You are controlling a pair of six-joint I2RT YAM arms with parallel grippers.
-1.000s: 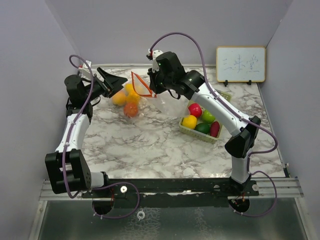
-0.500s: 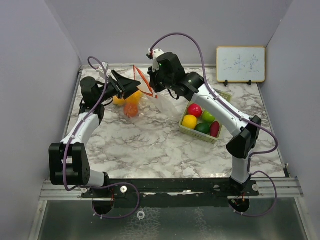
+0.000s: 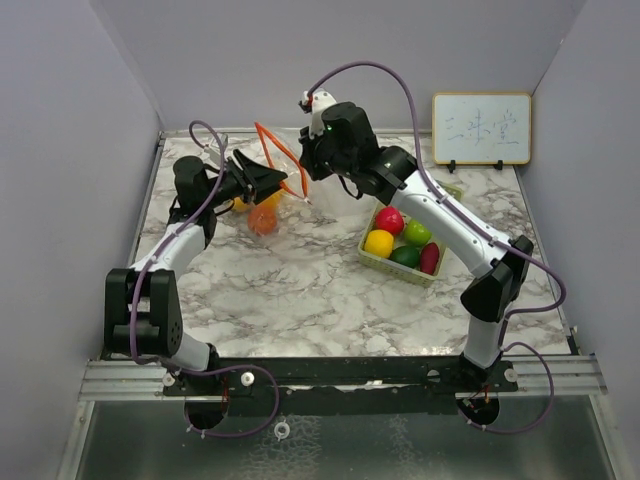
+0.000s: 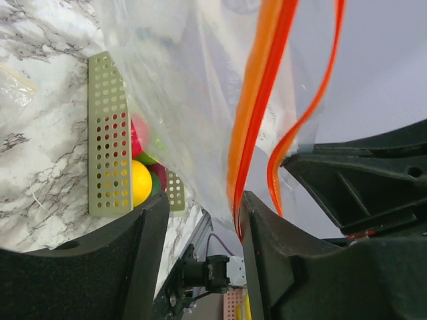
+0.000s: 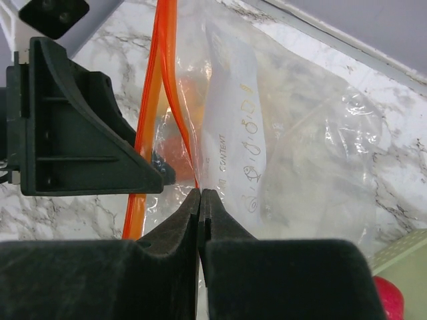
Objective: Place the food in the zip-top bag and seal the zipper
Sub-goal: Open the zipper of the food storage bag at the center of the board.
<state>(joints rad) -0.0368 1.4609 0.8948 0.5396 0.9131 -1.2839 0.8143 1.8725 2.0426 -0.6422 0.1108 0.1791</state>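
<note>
- Top external view: over the last second the left end effector has swung in from the left side of the tabletop to the mouth of the zip-top bag, and its jaws have narrowed on the way.
- Left wrist view: the left end effector stands about half open, with the orange zipper running down between its fingers. The strip lies against the inner face of one finger, and a clear gap remains to the other, so nothing is clamped.
- Right wrist view: the right end effector is fully closed, pinching the orange zipper strip at the bag's mouth. Over the same second it has lifted that edge a little, so the zipper now stands up as a tall loop.
- An orange fruit and a yellow fruit lie in separate clear plastic on the tabletop.
- Red, yellow, green and dark red pieces, among them a red fruit, sit in the green basket, well apart from the bag.
- Judged from this, the arms are moving to seal with one end held and the other about to pinch the track, though part of the food is not yet bagged.
</note>
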